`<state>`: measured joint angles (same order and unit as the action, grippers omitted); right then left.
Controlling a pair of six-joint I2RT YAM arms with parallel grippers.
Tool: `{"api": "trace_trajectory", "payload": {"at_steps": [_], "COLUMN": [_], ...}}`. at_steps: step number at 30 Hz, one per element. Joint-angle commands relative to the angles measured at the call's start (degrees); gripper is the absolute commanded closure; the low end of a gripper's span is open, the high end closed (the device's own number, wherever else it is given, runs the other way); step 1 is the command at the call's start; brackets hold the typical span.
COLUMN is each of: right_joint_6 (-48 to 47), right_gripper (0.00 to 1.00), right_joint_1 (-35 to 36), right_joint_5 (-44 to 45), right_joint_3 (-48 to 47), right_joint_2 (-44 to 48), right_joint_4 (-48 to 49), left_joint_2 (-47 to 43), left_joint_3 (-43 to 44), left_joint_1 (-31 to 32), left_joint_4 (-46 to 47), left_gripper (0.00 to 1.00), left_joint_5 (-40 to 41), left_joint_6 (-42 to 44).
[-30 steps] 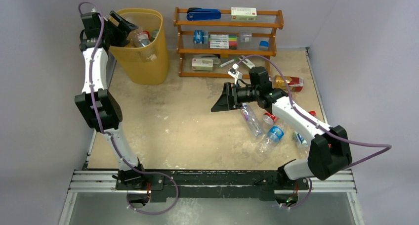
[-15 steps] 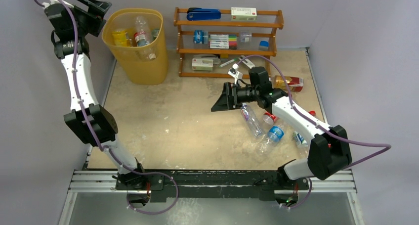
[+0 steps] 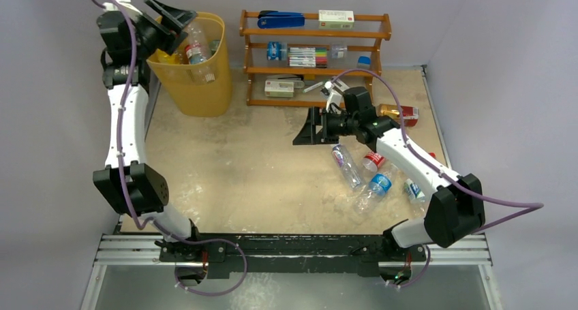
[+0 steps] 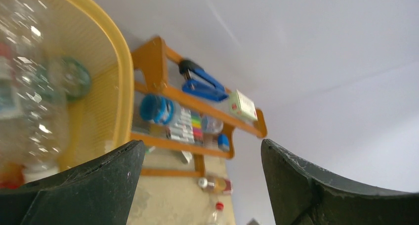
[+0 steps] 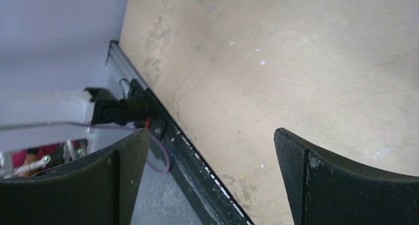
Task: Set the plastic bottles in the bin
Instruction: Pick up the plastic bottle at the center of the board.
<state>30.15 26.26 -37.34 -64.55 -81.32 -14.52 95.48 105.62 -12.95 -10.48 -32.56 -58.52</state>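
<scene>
I'm reading left pincer (image 3: 169, 22) gaping empty over the bin (image 3: 198, 92), right pincer (image 3: 305, 129) gaping empty near plastic bottles (image 3: 347, 165) lying on counter (image 3: 238, 174). Light, slick, crushable: I'm planning gentle mid-body grips.

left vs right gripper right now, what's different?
Left gripper sits raised at the rim of the yellow bin; right gripper hangs over bare table, beside the loose bottles. The left one faces the bin and the shelf rack; the right one faces the table's near edge. Shared: both open, both empty.
</scene>
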Motion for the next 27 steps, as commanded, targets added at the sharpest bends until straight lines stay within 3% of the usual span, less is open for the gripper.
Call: {"api": "trace_trajectory", "payload": {"at_steps": [1, 15, 27], "right_joint_6": [1.1, -1.3, -8.0], "right_gripper": [0.01, 0.0, 0.01], "right_joint_1": [-1.3, -5.2, -5.3], "right_joint_5": [11.1, 34.6, 37.3], "right_joint_3": [-1.2, -2.5, -5.5], "right_joint_2": [1.6, -1.8, -11.8], "right_joint_4": [-3.0, -14.8, -18.8], "left_joint_2": [-6.6, -12.3, -11.5], "left_joint_3": [-5.7, -27.6, -31.5], "left_joint_1": [5.7, 18.4, 19.5], "left_joint_4": [0.2, 4.2, 5.0], "left_gripper": [0.12, 0.12, 0.12], "left_joint_5": [0.1, 2.5, 2.1], "left_joint_6": [4.7, 7.9, 9.0]}}
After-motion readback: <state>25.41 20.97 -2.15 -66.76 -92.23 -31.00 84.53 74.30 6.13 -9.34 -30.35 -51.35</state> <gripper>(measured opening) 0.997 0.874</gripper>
